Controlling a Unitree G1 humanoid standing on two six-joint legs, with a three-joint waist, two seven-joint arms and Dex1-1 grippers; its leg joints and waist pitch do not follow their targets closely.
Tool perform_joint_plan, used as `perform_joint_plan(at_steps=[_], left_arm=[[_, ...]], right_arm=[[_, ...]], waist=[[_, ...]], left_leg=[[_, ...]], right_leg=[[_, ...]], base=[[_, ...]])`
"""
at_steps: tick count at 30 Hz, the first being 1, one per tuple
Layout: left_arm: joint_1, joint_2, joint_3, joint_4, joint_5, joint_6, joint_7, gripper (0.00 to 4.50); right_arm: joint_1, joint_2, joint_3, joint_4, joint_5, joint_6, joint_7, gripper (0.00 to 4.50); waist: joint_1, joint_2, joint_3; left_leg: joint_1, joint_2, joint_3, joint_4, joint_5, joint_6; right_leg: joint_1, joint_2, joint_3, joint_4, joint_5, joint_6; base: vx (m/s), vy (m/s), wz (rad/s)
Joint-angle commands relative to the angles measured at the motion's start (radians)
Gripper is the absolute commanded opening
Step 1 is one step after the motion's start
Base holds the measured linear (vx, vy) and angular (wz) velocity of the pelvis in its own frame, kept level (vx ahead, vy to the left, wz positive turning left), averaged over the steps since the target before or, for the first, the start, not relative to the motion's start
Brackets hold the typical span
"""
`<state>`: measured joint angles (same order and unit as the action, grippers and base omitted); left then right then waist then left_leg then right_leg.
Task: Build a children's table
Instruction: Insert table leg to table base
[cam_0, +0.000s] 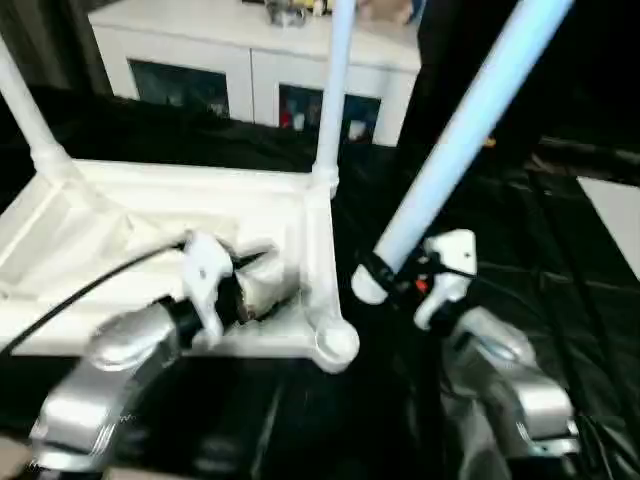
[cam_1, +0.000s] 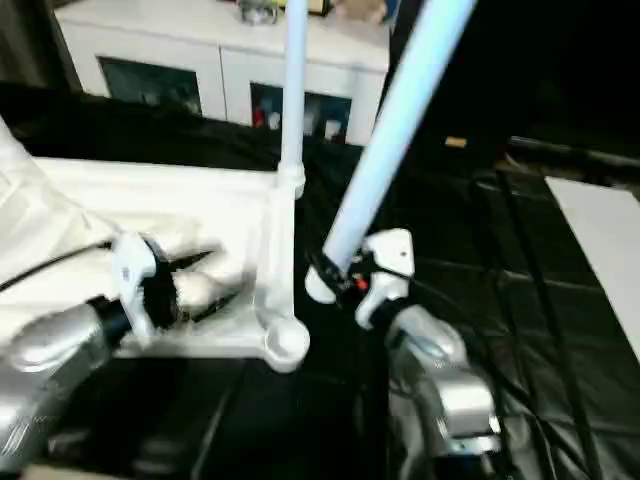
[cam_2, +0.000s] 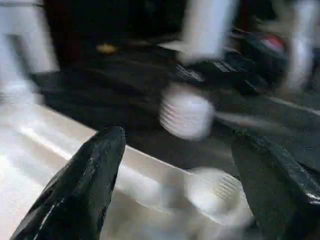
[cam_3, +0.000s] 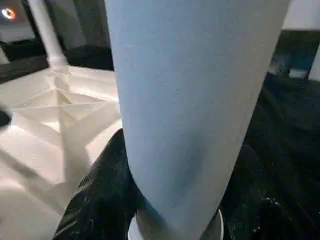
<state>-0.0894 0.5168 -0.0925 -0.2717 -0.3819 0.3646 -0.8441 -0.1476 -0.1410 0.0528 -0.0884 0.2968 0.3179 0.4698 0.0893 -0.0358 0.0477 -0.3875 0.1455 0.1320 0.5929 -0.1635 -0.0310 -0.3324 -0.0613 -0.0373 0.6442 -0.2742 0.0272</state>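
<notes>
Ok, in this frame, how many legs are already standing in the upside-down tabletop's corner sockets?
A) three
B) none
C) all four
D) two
D: two legs stand upright in the far corner sockets of the tabletop, the near corner socket is empty, and the right end effector holds another leg tilted beside the tabletop.

a surface draped in glossy black sheeting (cam_0: 560, 260) carries everything, filling the lower and right parts of the head views. directly on it, at left centre, lies the white tabletop (cam_0: 110, 215), ribbed underside up, with an open round corner socket (cam_0: 337, 343) near the frame's middle bottom. at the right edge a flat white panel (cam_0: 615, 215) rests on the black sheeting, well apart from the tabletop.
</notes>
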Motion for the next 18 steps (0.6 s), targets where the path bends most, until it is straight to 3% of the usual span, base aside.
perform_joint_plan(at_steps=[1, 5, 7, 9, 12, 13, 14, 15, 16, 17, 18], left_arm=[[-0.027, 0.034, -0.037, -0.002, -0.004, 0.027, -0.074, 3.84], [-0.059, 0.083, -0.088, 0.025, 0.009, 0.061, -0.150, 3.84], [-0.099, 0.090, -0.129, 0.084, 0.079, 0.041, -0.134, 3.84], [-0.164, 0.081, -0.168, 0.194, 0.190, -0.031, -0.090, 3.84], [-0.208, 0.067, -0.174, 0.255, 0.230, -0.046, -0.058, 3.48], [-0.242, 0.062, -0.179, 0.294, 0.253, -0.045, -0.040, 3.46], [-0.249, 0.062, -0.180, 0.302, 0.256, -0.043, -0.038, 3.34], [-0.264, 0.065, -0.187, 0.318, 0.265, -0.037, -0.037, 3.18], [-0.291, 0.075, -0.207, 0.354, 0.285, -0.041, -0.043, 3.05], [-0.302, 0.078, -0.215, 0.373, 0.289, -0.047, -0.056, 2.96], [-0.304, 0.078, -0.216, 0.376, 0.290, -0.050, -0.058, 2.86]], right_arm=[[-0.013, -0.011, -0.006, -0.039, 0.035, 0.020, 0.029, 1.88], [-0.017, -0.037, 0.005, -0.042, 0.044, 0.026, 0.063, 1.88], [-0.020, -0.057, 0.013, -0.045, 0.044, 0.029, 0.085, 1.88], [-0.021, -0.081, 0.022, -0.046, 0.036, 0.025, 0.116, 1.88], [-0.022, -0.092, 0.021, -0.047, 0.034, 0.029, 0.128, 1.88], [-0.023, -0.098, 0.015, -0.047, 0.037, 0.031, 0.132, 1.88], [-0.023, -0.099, 0.014, -0.047, 0.038, 0.032, 0.133, 1.88], [-0.025, -0.102, 0.013, -0.046, 0.040, 0.033, 0.134, 1.88], [-0.027, -0.109, 0.015, -0.044, 0.041, 0.035, 0.139, 1.88], [-0.029, -0.113, 0.017, -0.043, 0.042, 0.038, 0.144, 1.88], [-0.029, -0.113, 0.018, -0.043, 0.043, 0.038, 0.145, 1.88]], waist=[[-0.008, 0.016, -0.020], [-0.012, 0.024, -0.019], [-0.014, 0.027, -0.021], [-0.014, 0.028, -0.023], [-0.017, 0.030, -0.023], [-0.014, 0.036, -0.018], [0.004, 0.043, -0.024], [0.032, 0.044, -0.027], [0.080, 0.026, -0.037], [0.026, -0.058, -0.030], [0.040, -0.020, -0.029]], left_leg=[[0.048, 0.071, -0.037, -0.096, -0.642, -0.142], [0.049, 0.073, -0.044, -0.110, -0.736, -0.171], [0.046, 0.071, -0.042, -0.118, -0.748, -0.175], [0.052, 0.069, -0.038, -0.118, -0.742, -0.175], [0.047, 0.070, -0.038, -0.129, -0.752, -0.180], [0.027, 0.073, -0.026, -0.165, -0.826, -0.191], [-0.013, 0.074, 0.011, -0.222, -0.876, -0.202], [-0.070, 0.073, 0.046, -0.275, -0.891, -0.206], [-0.108, 0.060, 0.086, -0.278, -0.817, -0.203], [0.113, 0.015, 0.004, 0.118, -0.168, -0.090], [0.063, 0.018, -0.038, 0.108, -0.054, -0.045]], right_leg=[[-0.025, -0.100, 0.040, -0.136, -0.643, -0.107], [-0.028, -0.092, 0.031, -0.133, -0.598, -0.104], [-0.023, -0.086, 0.026, -0.129, -0.566, -0.103], [-0.025, -0.090, 0.026, -0.134, -0.561, -0.100], [-0.015, -0.087, 0.016, -0.132, -0.542, -0.097], [-0.004, -0.062, -0.008, -0.104, -0.533, -0.098], [0.032, -0.029, -0.032, -0.018, -0.450, -0.109], [0.077, 0.001, -0.046, 0.087, -0.378, -0.106], [0.099, 0.011, -0.039, 0.131, -0.327, -0.101], [-0.163, -0.173, 0.095, -0.192, -0.915, -0.045], [-0.103, -0.189, 0.145, -0.203, -0.955, -0.066]], base=[[-0.129, -0.007, -0.11], [-0.095, 0.015, -0.12], [-0.043, 0.022, -0.07], [-0.086, 0.046, -0.12], [-0.101, 0.052, -0.18], [-0.084, 0.047, -0.19], [-0.136, 0.033, -0.10], [-0.155, -0.020, 0.15], [-0.155, -0.020, 0.15], [-0.085, -0.094, 0.28], [-0.032, -0.055, 0.02]])
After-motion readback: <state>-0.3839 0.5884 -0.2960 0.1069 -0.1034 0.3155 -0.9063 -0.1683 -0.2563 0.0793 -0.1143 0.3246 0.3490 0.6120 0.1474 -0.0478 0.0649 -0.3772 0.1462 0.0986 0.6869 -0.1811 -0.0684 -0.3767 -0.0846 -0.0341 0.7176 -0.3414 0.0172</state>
